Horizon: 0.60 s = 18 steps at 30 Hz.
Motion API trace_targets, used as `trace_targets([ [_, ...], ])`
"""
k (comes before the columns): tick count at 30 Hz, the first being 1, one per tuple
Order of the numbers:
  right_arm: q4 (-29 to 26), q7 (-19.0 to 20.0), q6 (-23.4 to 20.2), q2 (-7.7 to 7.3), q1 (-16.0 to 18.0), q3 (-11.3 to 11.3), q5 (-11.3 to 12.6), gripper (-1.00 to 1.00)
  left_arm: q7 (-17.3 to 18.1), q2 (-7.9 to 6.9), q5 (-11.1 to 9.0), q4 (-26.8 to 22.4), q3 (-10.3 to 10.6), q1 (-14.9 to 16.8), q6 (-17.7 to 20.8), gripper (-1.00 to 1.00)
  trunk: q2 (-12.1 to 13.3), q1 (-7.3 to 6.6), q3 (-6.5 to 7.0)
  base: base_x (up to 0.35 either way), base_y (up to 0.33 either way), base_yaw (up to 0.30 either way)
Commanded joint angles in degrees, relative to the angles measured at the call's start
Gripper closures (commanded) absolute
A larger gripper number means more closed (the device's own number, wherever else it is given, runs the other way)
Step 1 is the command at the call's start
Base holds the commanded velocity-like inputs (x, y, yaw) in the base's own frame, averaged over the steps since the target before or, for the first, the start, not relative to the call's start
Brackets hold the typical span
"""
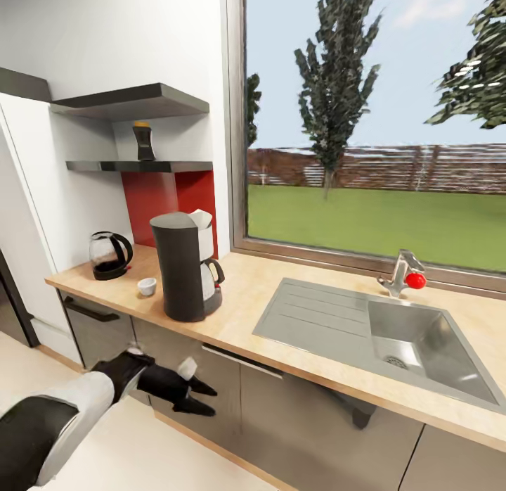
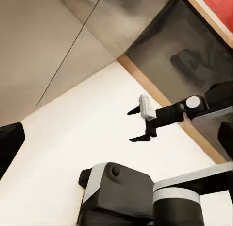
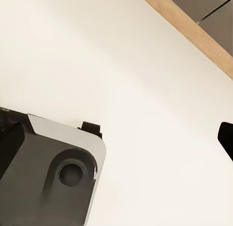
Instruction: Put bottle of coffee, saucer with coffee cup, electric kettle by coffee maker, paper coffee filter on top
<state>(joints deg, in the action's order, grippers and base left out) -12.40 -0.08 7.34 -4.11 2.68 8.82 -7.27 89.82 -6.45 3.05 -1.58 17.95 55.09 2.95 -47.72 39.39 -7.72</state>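
Hovering with spread, empty fingers point(image 1: 204, 397) below the counter point(image 1: 281, 301), you've filter point(image 1: 202, 219) on top of the coffee maker point(image 1: 180, 266), kettle and cup beside it; bottle point(image 1: 143, 141) still shelved.

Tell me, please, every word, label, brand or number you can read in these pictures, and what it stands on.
No text can be read anywhere.
The bottle of coffee on the shelf: any label print is too small and blurred to read.
The coffee maker, the electric kettle and the coffee cup: no markings visible.
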Motion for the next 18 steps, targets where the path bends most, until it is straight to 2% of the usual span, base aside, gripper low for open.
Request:
trace_targets([
  [1, 0.01, -0.01, 0.13, -0.02, 0.04, -0.01, -0.53, -1.00, 0.18, -2.02, 0.27, -0.09, -0.88, -5.23, -2.53, -1.00, -0.07, 0.01, -0.07, 0.000, 0.000, 0.000],
  [2, -0.01, -0.01, 0.13, -0.02, 0.04, -0.02, -0.51, -1.00, 0.18, -2.61, 0.23, -0.09, -0.97, -8.02, -3.38, -1.00, -0.07, 0.01, -0.07, 0.000, 0.000, 0.000],
  [4, -0.05, -0.01, 0.13, -0.02, 0.04, -0.02, -0.49, -1.00, 0.18, -3.21, -0.25, -0.09, -1.07, -11.42, -4.15, -1.00, -0.07, 0.01, -0.07, 0.000, 0.000, 0.000],
  [6, -0.12, -0.01, 0.46, -0.02, 0.04, -0.08, -0.47, -1.00, 0.18, -4.08, -2.92, -0.09, -1.12, -14.73, -4.68, -1.00, -0.07, 0.01, -0.07, 0.000, 0.000, 0.000],
  [8, -0.14, -0.01, 1.09, -0.02, 0.06, -0.09, -0.45, -1.00, 0.18, -4.58, -4.74, -0.09, -1.14, -16.35, -4.82, -1.00, -0.07, 0.01, -0.07, 0.000, 0.000, 0.000],
  [9, -0.17, -0.01, 1.86, -0.02, 0.05, -0.13, -0.42, -1.00, -0.65, -5.07, -6.52, -0.09, -1.15, -17.92, -4.91, -1.00, -0.07, 0.01, -0.07, 0.000, 0.000, 0.000],
  [11, -0.20, -0.01, 2.44, -0.02, 0.06, -0.16, -0.39, -1.00, -3.27, -5.45, -8.03, -0.09, -1.16, -19.49, -4.96, -1.00, -0.07, 0.01, -0.07, 0.000, 0.000, 0.000],
  [12, -0.27, 0.03, 2.94, 0.00, 0.08, -0.18, -0.30, -1.00, -8.16, -5.82, -9.55, -0.09, -1.16, -21.59, -5.01, -1.00, -0.07, 0.01, -0.07, 0.000, 0.000, 0.000],
  [16, -0.31, 0.06, 3.25, 0.01, 0.10, -0.24, -0.16, -1.00, -16.68, -6.13, -10.57, -0.09, -1.15, -24.14, -5.04, -1.00, -0.07, 0.01, -0.07, 0.000, 0.000, 0.000],
  [17, -0.37, 0.05, 3.36, 0.00, 0.11, -0.30, -0.09, -1.00, -23.48, -6.08, -10.94, -0.09, -1.05, -25.85, -5.04, -1.00, -0.07, 0.01, -0.07, 0.000, 0.000, 0.000],
  [18, -0.38, 0.06, 3.38, -0.01, 0.12, -0.33, -0.08, -1.00, -25.53, -6.05, -11.01, -0.09, -1.02, -26.30, -5.04, -1.00, -0.07, 0.01, -0.07, 0.000, 0.000, 0.000],
])
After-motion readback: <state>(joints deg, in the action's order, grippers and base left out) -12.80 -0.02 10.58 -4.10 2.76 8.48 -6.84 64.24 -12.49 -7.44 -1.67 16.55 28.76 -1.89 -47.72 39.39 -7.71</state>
